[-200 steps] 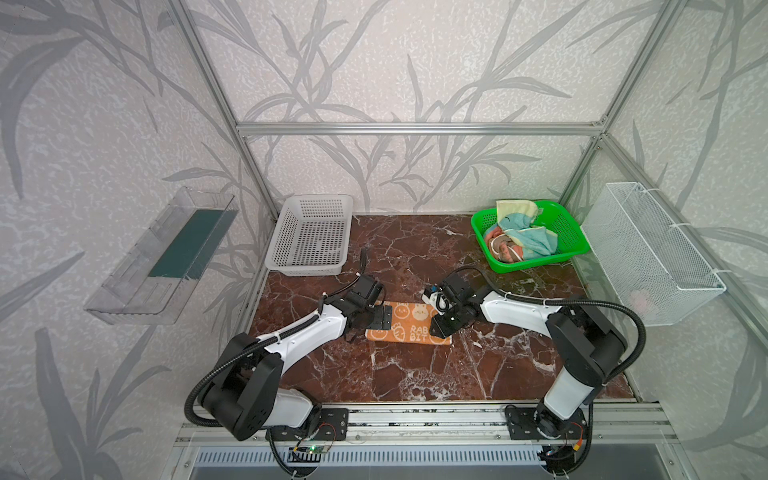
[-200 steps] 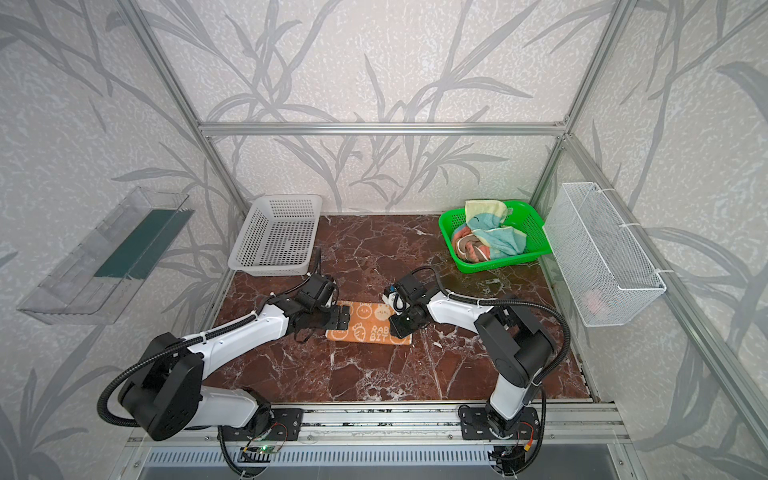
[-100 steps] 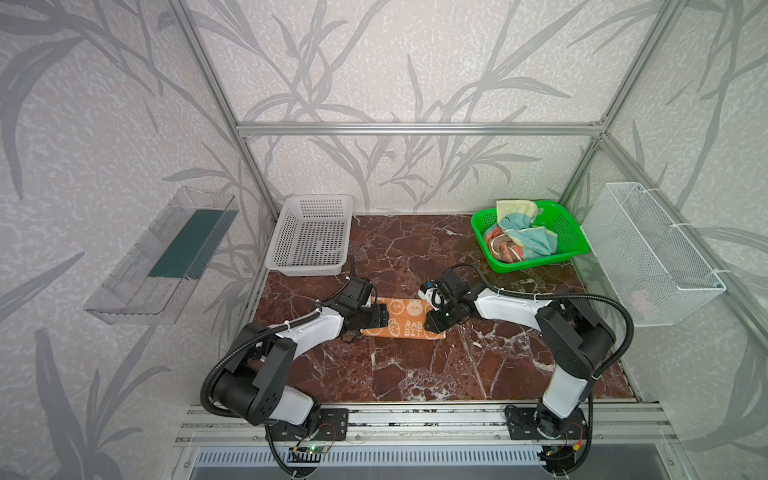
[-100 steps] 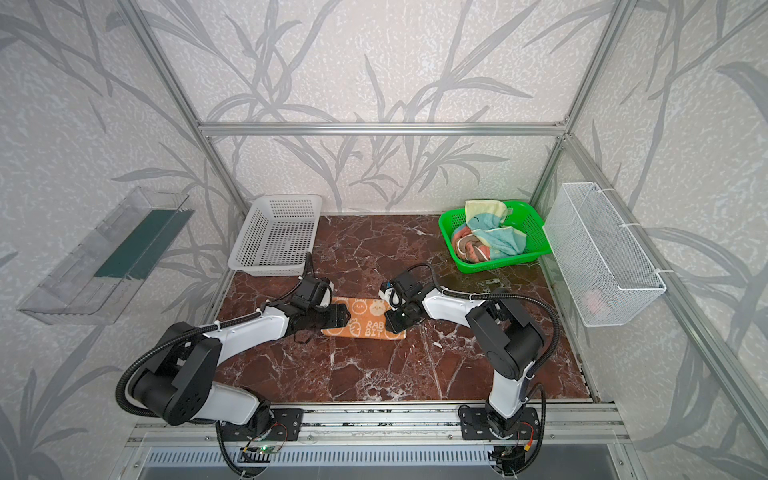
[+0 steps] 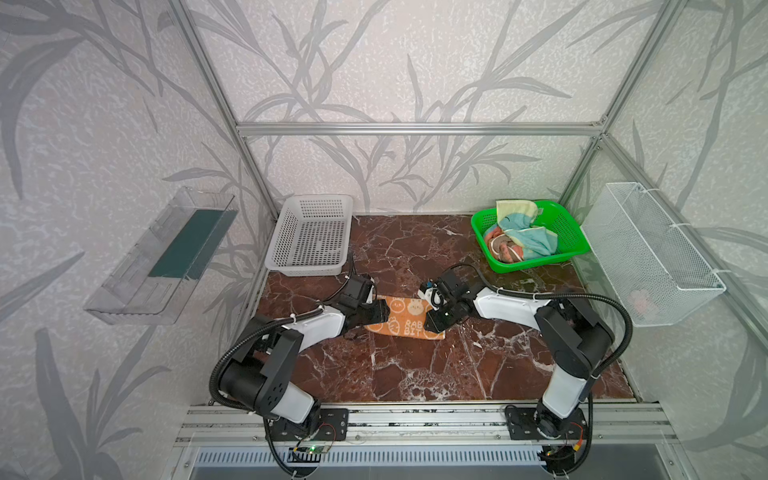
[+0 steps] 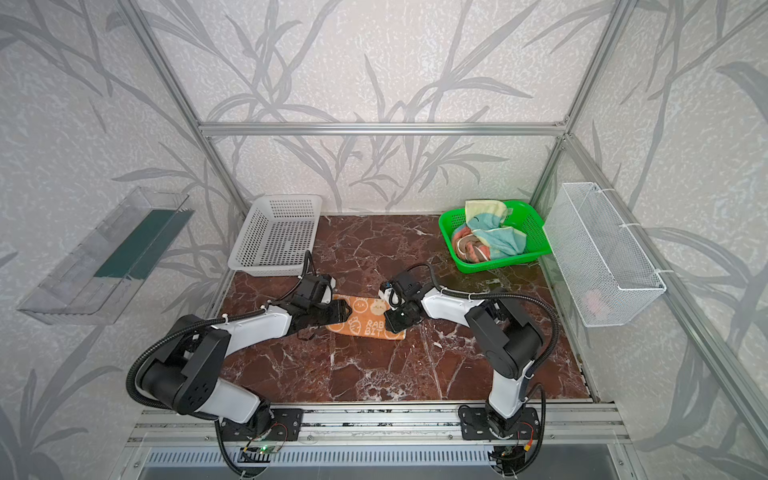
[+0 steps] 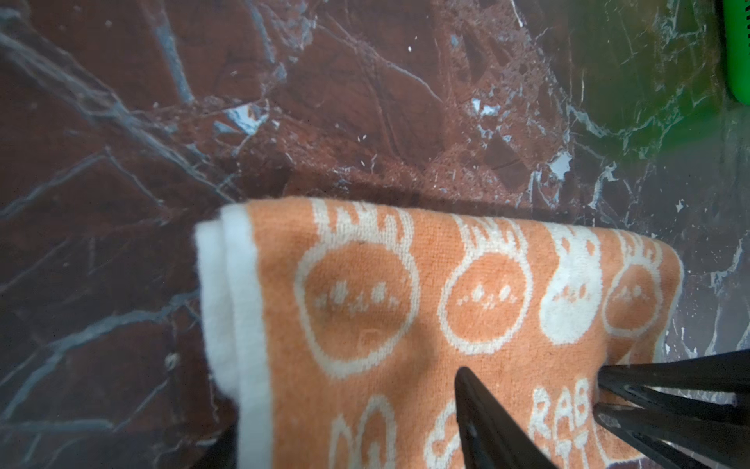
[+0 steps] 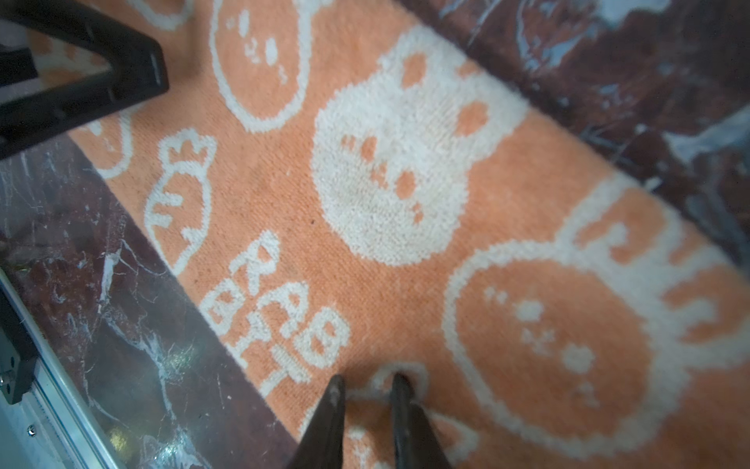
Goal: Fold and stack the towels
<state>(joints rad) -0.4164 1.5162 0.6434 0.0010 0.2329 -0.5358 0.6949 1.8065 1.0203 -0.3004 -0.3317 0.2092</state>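
In both top views the orange bunny-print terry towel (image 5: 405, 323) lies folded once, well apart from the green plastic basket (image 5: 540, 265) holding two crumpled towels (image 5: 524, 241). In the left wrist view the left gripper (image 7: 345, 406) stands wide around its hem. In the right wrist view the right gripper (image 8: 367, 381) is narrow, pinching the cloth. I judge one fold done; all else remains.

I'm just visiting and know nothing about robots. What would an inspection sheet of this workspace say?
Surface: brown marble tabletop.
Job's things: orange towel folded at centre; two more towels crumpled in green basket.
Clutter: nothing seen.
Grippers: left gripper open over towel's end; right gripper pinching opposite end.
Cables: black hoses loop along both arms, off the towel.
Surroundings: white basket, wire basket, clear wall shelf.
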